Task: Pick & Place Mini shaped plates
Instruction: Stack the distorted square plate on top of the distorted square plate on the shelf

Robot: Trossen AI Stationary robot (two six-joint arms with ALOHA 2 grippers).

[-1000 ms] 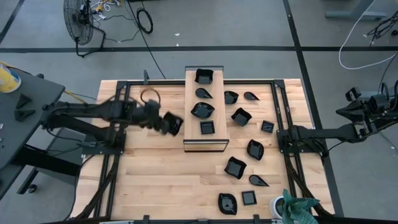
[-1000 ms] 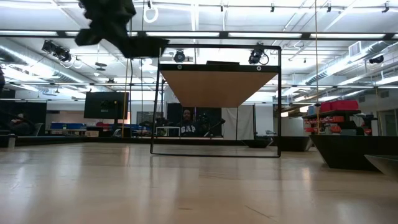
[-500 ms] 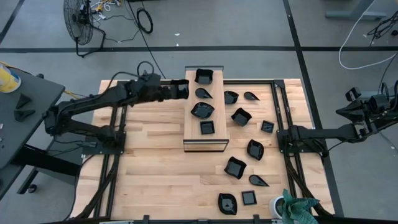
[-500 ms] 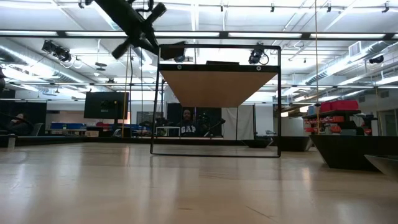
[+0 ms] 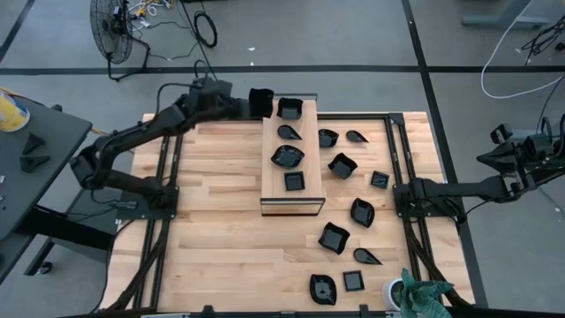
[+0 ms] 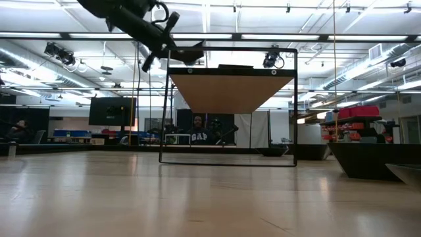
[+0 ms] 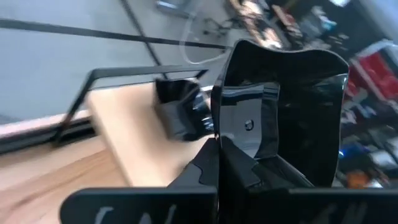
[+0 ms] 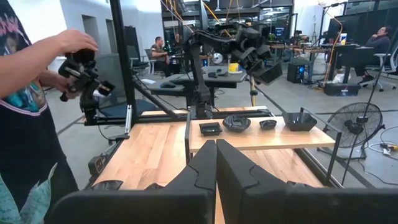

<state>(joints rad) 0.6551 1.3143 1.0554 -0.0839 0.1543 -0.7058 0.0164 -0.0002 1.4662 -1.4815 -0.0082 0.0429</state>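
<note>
My left gripper [image 5: 250, 103] is shut on a small square black plate [image 5: 260, 100]. It hangs just off the far left corner of the raised wooden board [image 5: 275, 190]. The left wrist view shows that plate [image 7: 280, 106] upright between the fingers [image 7: 239, 171]. In the low view the held plate [image 6: 187, 52] is well above the board's top. Several black plates [image 5: 287, 156] lie in a row on the board. Several more [image 5: 342, 165] are scattered on the table to its right. The right gripper [image 5: 402, 193] is shut and empty at the table's right side.
Black frame rails [image 5: 168, 190] run along both sides of the table. A green plant in a white pot sits at the near right corner. A person's hand [image 8: 71, 43] holds a black device beside the table's edge.
The left arm has swung from beside the board's middle up to its far left corner, carrying the plate. The right arm has not moved.
</note>
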